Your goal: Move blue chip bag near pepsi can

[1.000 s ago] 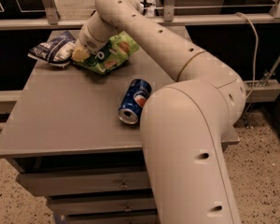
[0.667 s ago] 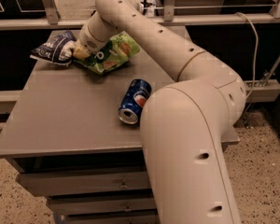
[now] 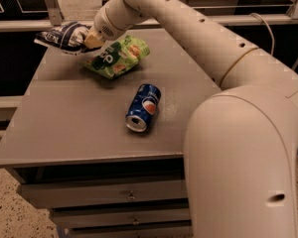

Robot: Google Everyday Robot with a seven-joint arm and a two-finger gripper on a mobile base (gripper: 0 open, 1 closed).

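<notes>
Camera view, nearest first: the bulky lower segment of my arm fills the near right and rises over the right side of the table, reaching across to its far left. Below the front edge of the table sit the drawers. On the table top, towards the front and middle, the pepsi can lies on its side, silver opening end facing the front edge, logo upward. Beyond it, apart from it, the green chip bag lies flat. Just past that bag's left end is my gripper, clenched on the right end of the blue chip bag. The blue chip bag is over the far left corner of the table, stretching left from my fingers; I cannot tell whether its underside touches the top. It is well apart from the pepsi can, the green chip bag lying between them
</notes>
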